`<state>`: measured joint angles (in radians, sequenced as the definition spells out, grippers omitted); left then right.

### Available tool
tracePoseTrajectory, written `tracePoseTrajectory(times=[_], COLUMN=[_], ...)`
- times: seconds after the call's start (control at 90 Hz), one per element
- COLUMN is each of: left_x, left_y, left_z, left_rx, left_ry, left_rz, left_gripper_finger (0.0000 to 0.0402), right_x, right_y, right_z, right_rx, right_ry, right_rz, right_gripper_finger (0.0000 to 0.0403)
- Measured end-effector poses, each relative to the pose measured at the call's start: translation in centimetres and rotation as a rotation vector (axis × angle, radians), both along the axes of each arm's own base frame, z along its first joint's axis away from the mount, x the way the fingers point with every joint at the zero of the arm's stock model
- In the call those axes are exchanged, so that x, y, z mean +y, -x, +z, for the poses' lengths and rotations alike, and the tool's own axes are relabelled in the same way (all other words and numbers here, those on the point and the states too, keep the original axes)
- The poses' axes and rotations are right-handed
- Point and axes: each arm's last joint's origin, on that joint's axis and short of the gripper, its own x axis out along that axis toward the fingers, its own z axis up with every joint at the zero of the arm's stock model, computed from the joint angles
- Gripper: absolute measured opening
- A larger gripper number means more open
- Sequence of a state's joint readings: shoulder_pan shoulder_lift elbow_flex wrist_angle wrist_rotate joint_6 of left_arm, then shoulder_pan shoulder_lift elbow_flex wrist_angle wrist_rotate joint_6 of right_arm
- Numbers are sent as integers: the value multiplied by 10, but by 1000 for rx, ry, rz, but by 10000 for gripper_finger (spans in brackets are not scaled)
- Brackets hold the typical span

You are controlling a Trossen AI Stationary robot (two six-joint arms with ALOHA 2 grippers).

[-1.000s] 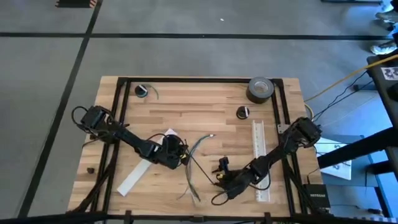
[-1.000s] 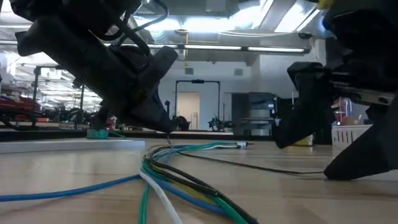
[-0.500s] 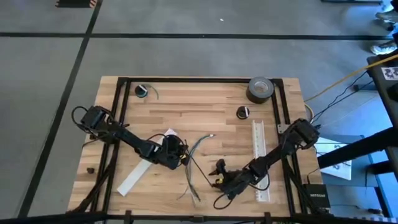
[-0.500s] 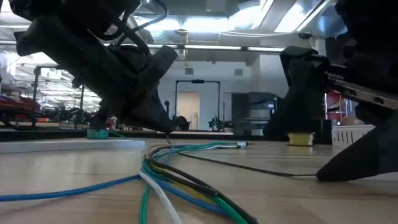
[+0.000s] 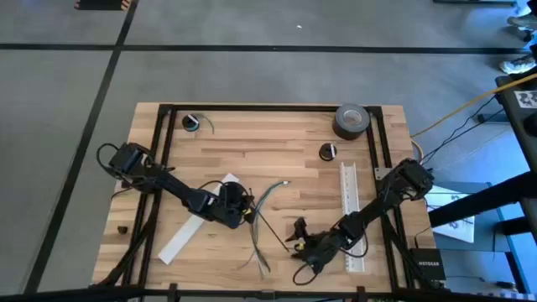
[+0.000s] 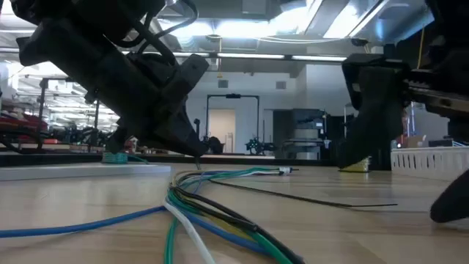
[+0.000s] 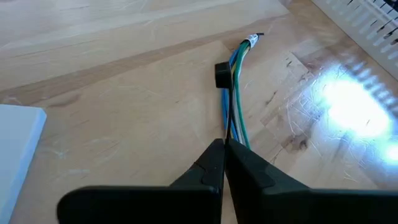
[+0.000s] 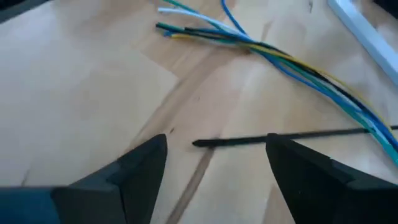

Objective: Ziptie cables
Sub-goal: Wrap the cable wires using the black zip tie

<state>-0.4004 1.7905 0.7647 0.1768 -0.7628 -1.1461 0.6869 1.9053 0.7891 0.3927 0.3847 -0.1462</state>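
The cables [image 5: 267, 201], a loose bundle of thin blue, green, white and black wires, lie in a curve on the wooden table [image 5: 277, 143]. Their splayed ends point toward the near edge [image 6: 220, 220]. My left gripper [image 5: 245, 213] is shut on the ziptie. The ziptie [image 5: 273, 228], a thin black strip, runs along the table between the cables and my right gripper [image 5: 294, 243]. My right gripper [image 8: 217, 158] is open, and its fingers stand on either side of the ziptie's free end [image 8: 198, 143] without touching it. My left gripper pinches the ziptie between its two fingertips [image 7: 214, 163], beside the bundle [image 7: 231, 134]. The fingers slant down onto the ziptie from the table's left [image 6: 196, 155]. The wires stay resting on the table beside the hold.
A grey tape roll [image 5: 352, 120] and a small black roll [image 5: 328, 151] sit at the far right, and another small roll [image 5: 191, 122] sits at the far left. White slotted strips lie at the right [image 5: 348, 189] and near left [image 5: 186, 236]. Black frame rails [image 5: 164, 151] run along the table sides.
My right gripper has moved a little toward the table's near edge and stays open. The ziptie and the cables lie where they were.
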Motion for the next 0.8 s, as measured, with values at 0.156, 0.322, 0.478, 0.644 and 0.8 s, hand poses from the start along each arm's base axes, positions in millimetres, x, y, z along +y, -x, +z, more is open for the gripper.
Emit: tracePoseTrajectory(times=[0.156,0.322,0.478,0.644,0.8], left_x=[0,0,0,0,0], left_y=[0,0,0,0,0], left_z=[0,0,0,0,0], left_rx=[-1,-1,-1,-1,-1], left_ry=[1,1,1,2,2], left_rz=[1,1,1,1,1], left_gripper_finger=[0,0,0,0,0], right_x=[-6,-4,-4,-5,-8], right_y=[-7,-13,-14,-14,-15], right_z=[-4,-13,-14,-14,-15], right_rx=[-18,-24,-34,-43,-42], right_ry=[37,67,90,120,168], right_rz=[-10,19,-1,-17,-33], right_gripper_finger=[264,264,264,264,264])
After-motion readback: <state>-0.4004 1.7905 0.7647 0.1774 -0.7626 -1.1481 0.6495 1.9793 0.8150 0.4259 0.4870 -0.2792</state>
